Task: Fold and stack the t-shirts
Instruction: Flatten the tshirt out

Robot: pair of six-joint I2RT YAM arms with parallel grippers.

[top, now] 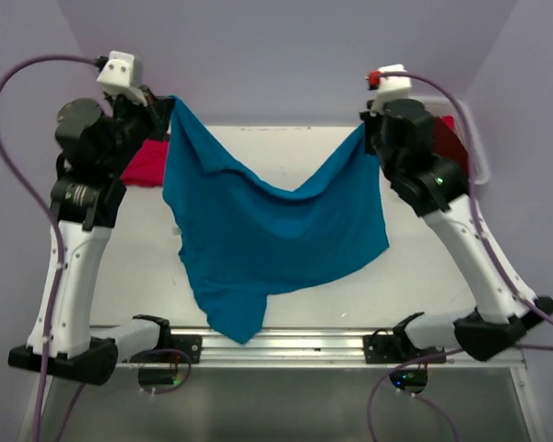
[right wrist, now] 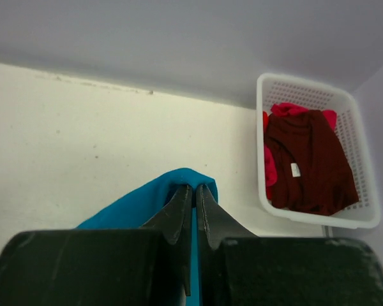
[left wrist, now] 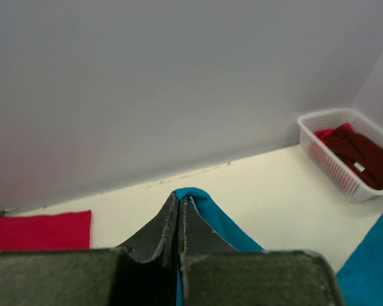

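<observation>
The teal-blue t-shirt (top: 267, 235) hangs spread between both arms above the table, sagging in the middle, its lower end trailing near the front edge. My left gripper (top: 169, 103) is shut on its top left corner (left wrist: 198, 199). My right gripper (top: 367, 133) is shut on its top right corner (right wrist: 179, 182). A bright pinkish-red t-shirt (top: 146, 164) lies folded flat at the back left, also in the left wrist view (left wrist: 41, 231). The dark maroon t-shirt (right wrist: 309, 162) lies in the basket over more pinkish-red cloth (right wrist: 287, 109).
A white mesh basket (right wrist: 306, 86) stands at the back right corner, mostly hidden behind my right arm in the top view (top: 470, 138). The walls stand close behind and at both sides. The arm bases and a metal rail (top: 286, 343) line the front edge.
</observation>
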